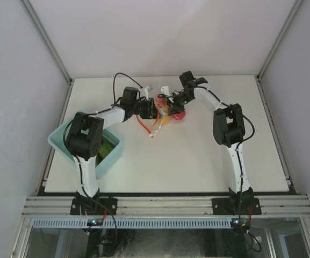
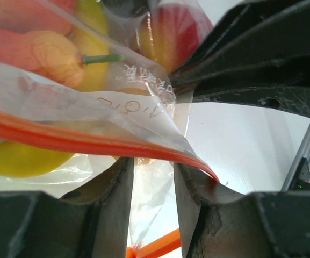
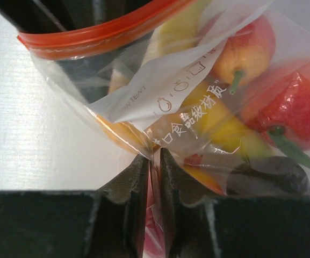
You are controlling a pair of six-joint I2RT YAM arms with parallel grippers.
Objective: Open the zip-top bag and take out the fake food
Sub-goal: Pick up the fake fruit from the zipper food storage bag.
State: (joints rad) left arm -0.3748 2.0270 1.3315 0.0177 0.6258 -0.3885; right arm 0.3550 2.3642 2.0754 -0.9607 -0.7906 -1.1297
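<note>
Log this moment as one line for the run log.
phase: opening zip-top bag | left gripper: jaws apart, film between | right gripper: pinching film | fake food: inside bag

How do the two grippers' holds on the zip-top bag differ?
The left gripper has jaws apart, zip-top bag film loose between; the right gripper has them nearly together, pinching film. Left sits at the orange zip strip, right below the printed label. Both face the bag.
</note>
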